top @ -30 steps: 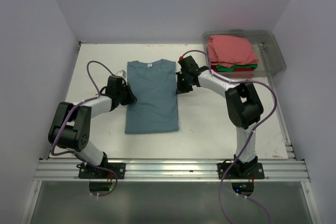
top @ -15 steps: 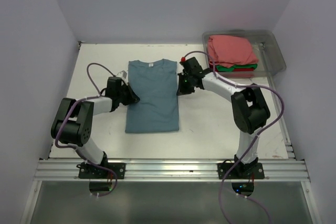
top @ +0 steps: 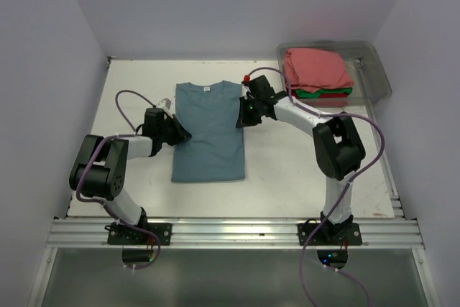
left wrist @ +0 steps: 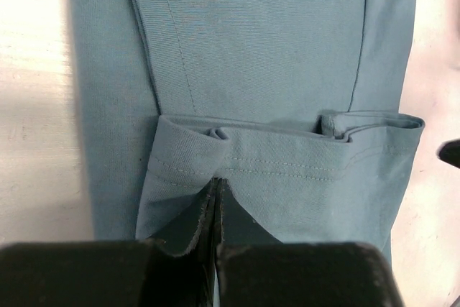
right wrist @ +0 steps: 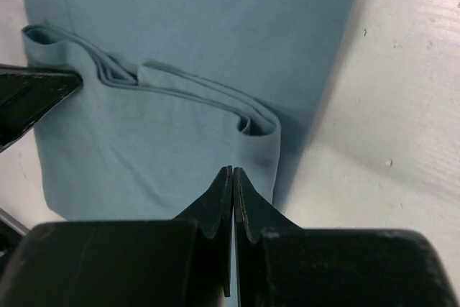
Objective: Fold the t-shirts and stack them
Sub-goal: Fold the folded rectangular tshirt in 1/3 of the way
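r tool (right wrist: 231, 172) nudged left | l tool (left wrist: 217, 183), r tool shut and empty over slate-blue cotton tee (top: 208, 134) | fabric puckered

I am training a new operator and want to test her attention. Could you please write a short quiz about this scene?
1. True or false: the slate-blue t-shirt lies inside the clear bin.
2. Which colour tops the stack in the bin? A green, B salmon-pink, C red.
3. What do the left gripper and the right gripper pinch?
Key: 1 false, it lies on the table. 2 B, the salmon-pink t-shirt. 3 Nothing, both grippers are shut and empty over the slate-blue t-shirt.
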Tool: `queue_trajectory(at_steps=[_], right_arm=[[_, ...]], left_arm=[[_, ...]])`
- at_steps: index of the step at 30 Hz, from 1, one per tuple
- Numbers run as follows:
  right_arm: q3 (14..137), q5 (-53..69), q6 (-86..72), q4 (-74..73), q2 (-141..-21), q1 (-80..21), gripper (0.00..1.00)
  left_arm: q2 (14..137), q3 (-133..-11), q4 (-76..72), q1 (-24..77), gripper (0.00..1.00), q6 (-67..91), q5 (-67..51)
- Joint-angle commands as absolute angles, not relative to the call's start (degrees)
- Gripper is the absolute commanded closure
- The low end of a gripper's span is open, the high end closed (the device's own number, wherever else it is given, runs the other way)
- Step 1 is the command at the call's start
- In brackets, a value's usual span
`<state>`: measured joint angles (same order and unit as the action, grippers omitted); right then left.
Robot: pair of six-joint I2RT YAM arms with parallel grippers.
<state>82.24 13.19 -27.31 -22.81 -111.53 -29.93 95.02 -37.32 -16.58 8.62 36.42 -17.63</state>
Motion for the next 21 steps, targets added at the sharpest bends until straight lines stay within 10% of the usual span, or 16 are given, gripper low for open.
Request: queue_trajectory(at_steps=[1,21], right_arm=[[85.86,13.63,-28.04,-21.62,-115.22,-29.88,1.0],[86.48,3.25,-27.69,-25.75,-121.82,-29.88,1.0]], left_arm=[[95.1,-37.97,-17.67,8.26,1.0,36.47,-18.19],[89.91,-34.98,-14.59,4.66,1.0,36.39,-9.76]])
